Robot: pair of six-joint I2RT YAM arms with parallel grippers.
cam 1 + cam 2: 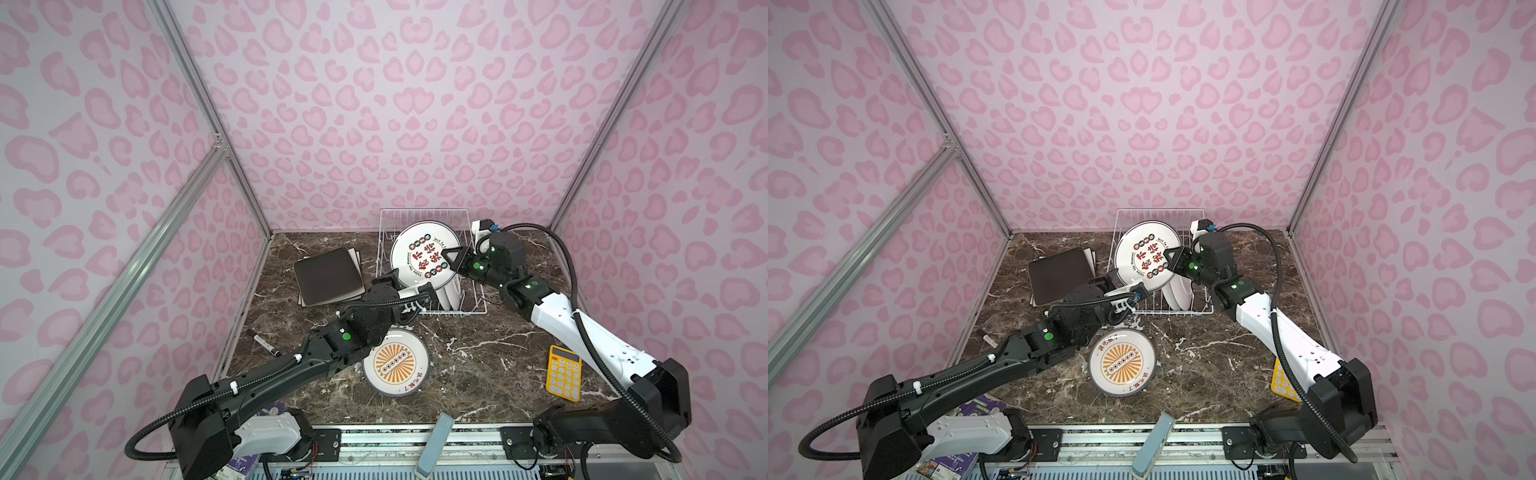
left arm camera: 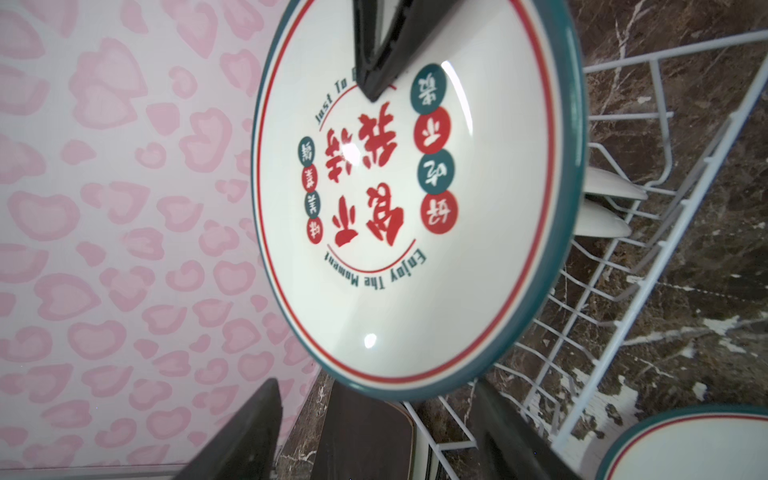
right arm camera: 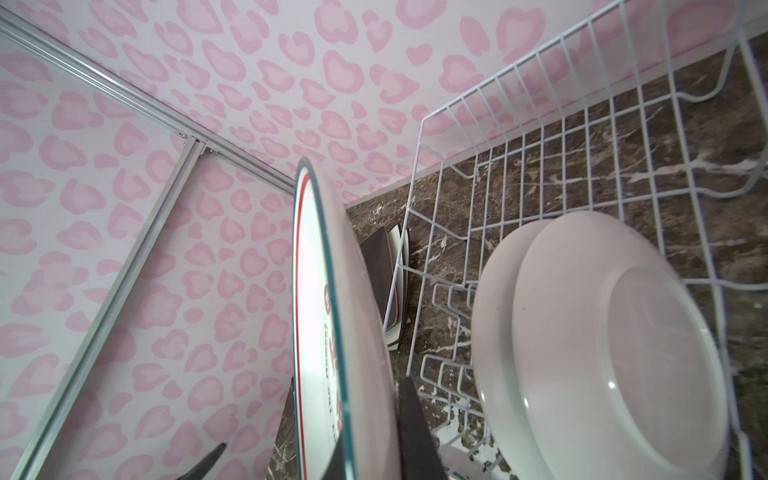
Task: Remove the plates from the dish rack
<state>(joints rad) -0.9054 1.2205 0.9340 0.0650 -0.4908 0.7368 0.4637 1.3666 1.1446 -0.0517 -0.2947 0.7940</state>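
My right end effector (image 1: 449,258) pinches the printed round plate (image 1: 417,249) by its rim, holding it on edge over the dish rack (image 1: 473,311), likely to clear the prongs. My left end effector (image 2: 374,415) gapes wide, empty, near its lower edge, probably to receive it.
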